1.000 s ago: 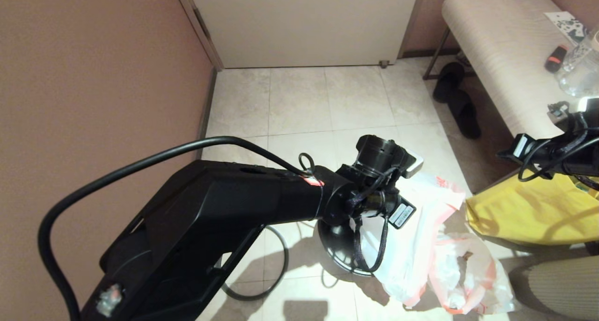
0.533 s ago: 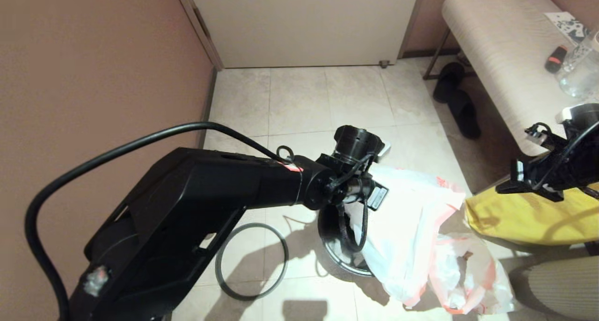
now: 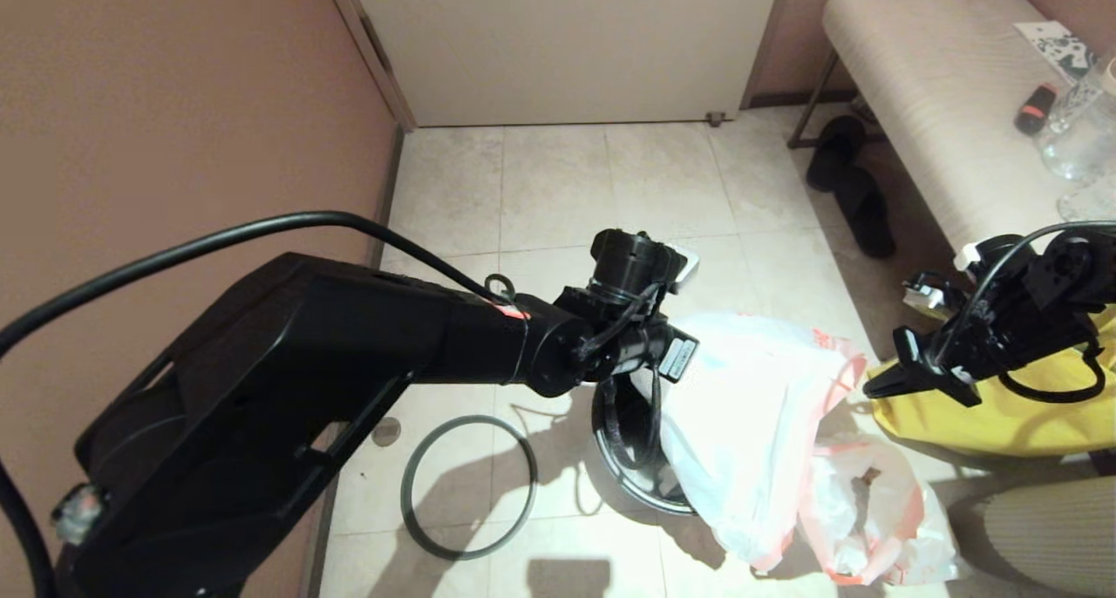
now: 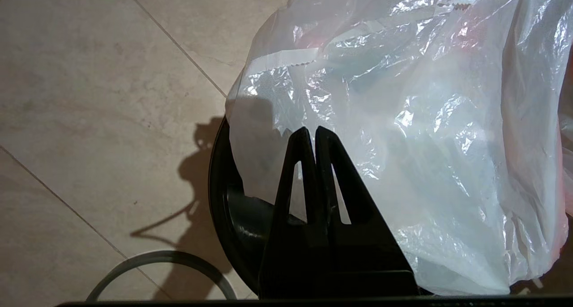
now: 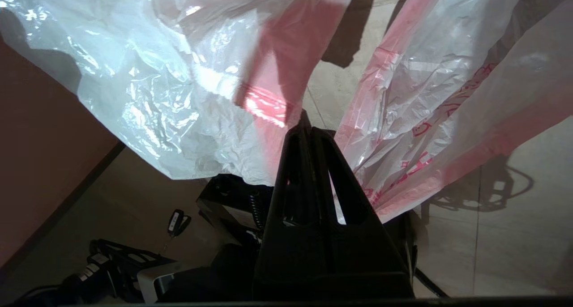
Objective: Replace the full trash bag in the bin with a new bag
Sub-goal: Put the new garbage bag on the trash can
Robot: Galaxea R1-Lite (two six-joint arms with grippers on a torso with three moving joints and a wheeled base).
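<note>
Two grippers are at work on the new bag (image 3: 750, 424), a thin translucent white sheet with a pink hem that is draped from the bin (image 3: 629, 458) across the floor tiles towards the yellow cloth tote (image 3: 985, 406). The left gripper (image 4: 313, 132) is seen with its jaws pressed together against the bag's film just above the bin's black wall; whether a fold of plastic is pinched between them cannot be told. The right gripper (image 5: 305, 119) is likewise closed, its tips meeting at the pink hem, and no pinch of that hem appears to be held, though this is not certain.

The full trash bag (image 3: 872, 511), lumpy and pink-edged, is lying on the floor just beside the bin on its right, so the removal is judged done. The grey hoop rim (image 3: 468, 486) is lying flat on the tiles to the bin's left, off the bin.

The step in hand is judged to be the lining of the bin: the bag lies still while the closed right gripper moves in towards its pink hem. Next, the mouth would need to be opened wide, its body lowered into the bin, and the hem folded over the edge. After that the hoop would have to be fetched and pressed on.
</note>
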